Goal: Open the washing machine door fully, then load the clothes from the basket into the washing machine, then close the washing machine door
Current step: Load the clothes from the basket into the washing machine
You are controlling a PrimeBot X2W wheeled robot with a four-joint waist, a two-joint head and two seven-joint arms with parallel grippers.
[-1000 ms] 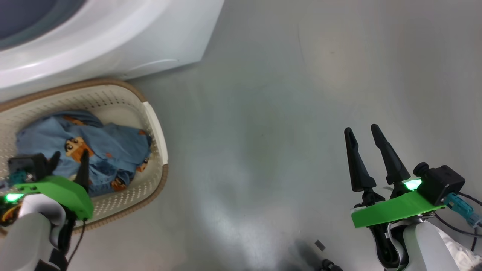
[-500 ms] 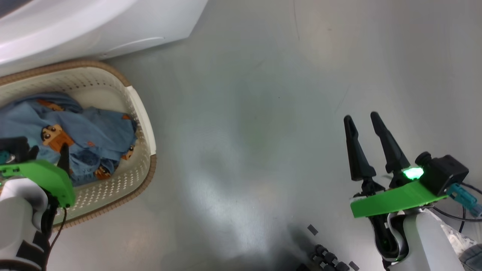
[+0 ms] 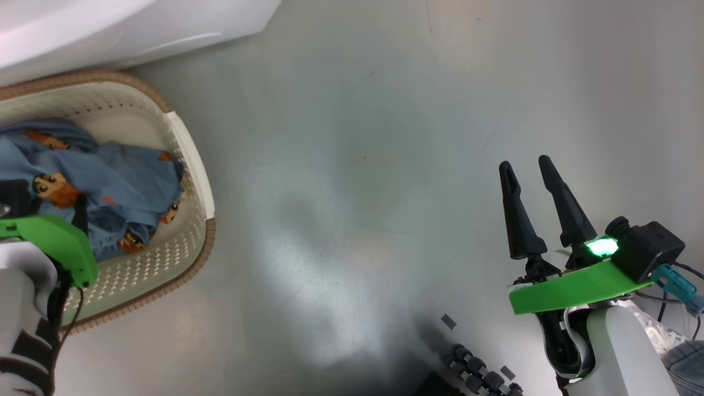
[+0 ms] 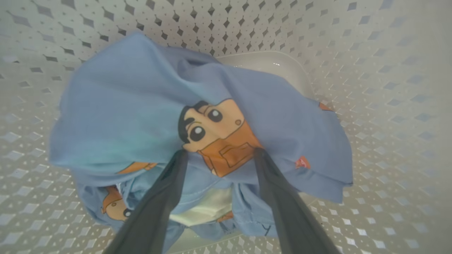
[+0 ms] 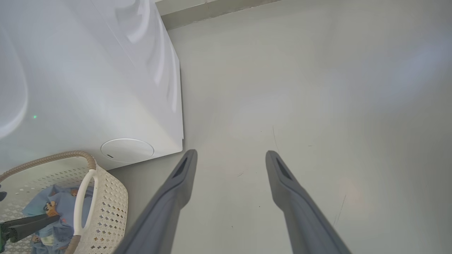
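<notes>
Washing machine (image 3: 137,22): white corner, top left.
Basket (image 3: 190,165): just below it, on grey floor (image 3: 352,165).
Clothes (image 3: 121,181): blue, heaped in basket.
Left gripper (image 3: 55,201): above the clothes.
Right gripper (image 3: 524,163): lower right, fingers spread, over the floor.

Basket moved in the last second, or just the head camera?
No. The basket slid left and up in the head view, but so did the washing machine beside it: camera motion.
</notes>
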